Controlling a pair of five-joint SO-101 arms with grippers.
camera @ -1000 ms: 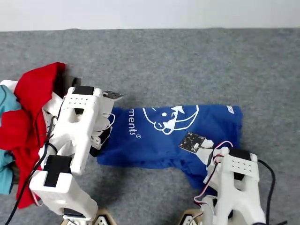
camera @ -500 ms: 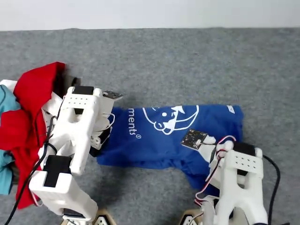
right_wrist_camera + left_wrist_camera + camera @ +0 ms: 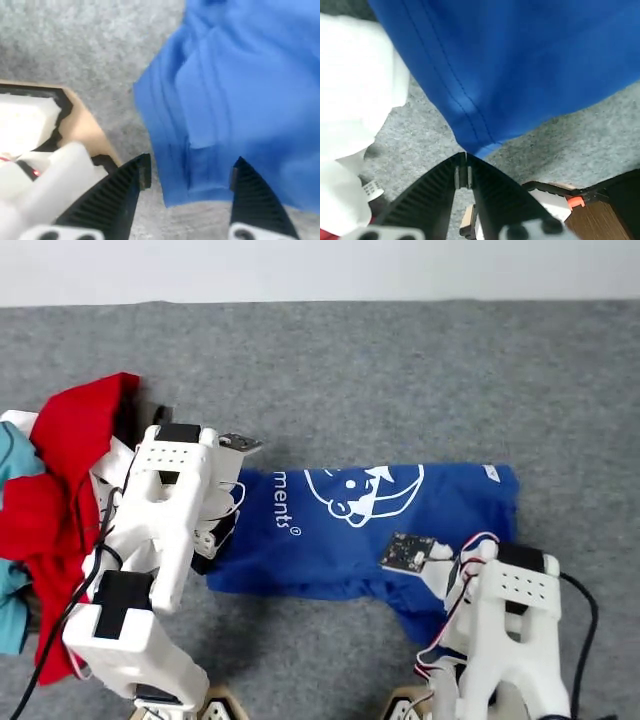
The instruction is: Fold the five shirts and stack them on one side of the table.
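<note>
A blue shirt (image 3: 350,530) with a white print lies spread across the middle of the grey table. My left gripper (image 3: 212,540) sits at the shirt's near left corner. In the left wrist view the left gripper (image 3: 462,170) has its jaws closed together, with the hemmed corner of the blue shirt (image 3: 520,60) pinched at their tip. My right arm (image 3: 505,610) stands over the shirt's near right part. In the right wrist view the right gripper (image 3: 190,172) is open, and the folded edge of the blue shirt (image 3: 250,75) lies between its fingers.
A heap of shirts lies at the table's left edge: red (image 3: 60,470), teal (image 3: 8,455) and white (image 3: 112,468). The white cloth (image 3: 355,100) lies close beside the left gripper. Wooden arm bases (image 3: 80,130) line the near edge. Bare grey table stretches behind and to the right of the blue shirt.
The right arm has shifted a little to the right and its gripper has risen slightly. The left arm and the shirt have stayed still.
</note>
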